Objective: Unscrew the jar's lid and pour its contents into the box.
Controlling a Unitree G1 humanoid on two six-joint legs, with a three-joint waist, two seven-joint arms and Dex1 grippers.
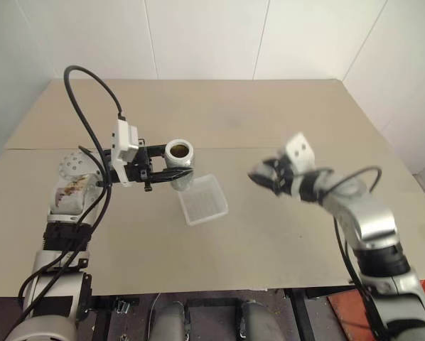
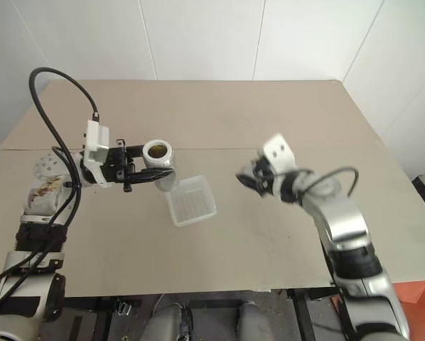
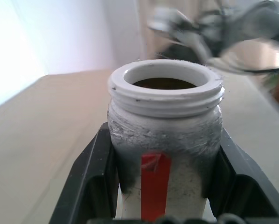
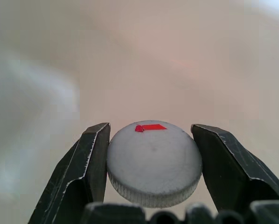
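Note:
My left gripper [image 1: 171, 172] is shut on the jar [image 1: 179, 162], holding it upright in the air just above the box's far-left corner. The jar's mouth is uncovered, and the brown contents [image 3: 163, 84] show inside; a red mark runs down the jar's side [image 3: 154, 182] between the fingers. The box [image 1: 203, 200] is a shallow translucent tray lying on the table, with nothing in it. Off to the right of the box, over the table, my right gripper [image 4: 151, 128] is shut on the round grey lid [image 4: 153, 163], which bears a small red mark.
The tan table [image 1: 283, 114] spreads wide behind and to both sides of the box, with a seam [image 1: 326, 147] running across it. White walls stand behind the table's far edge. A black cable [image 1: 84, 106] loops above my left arm.

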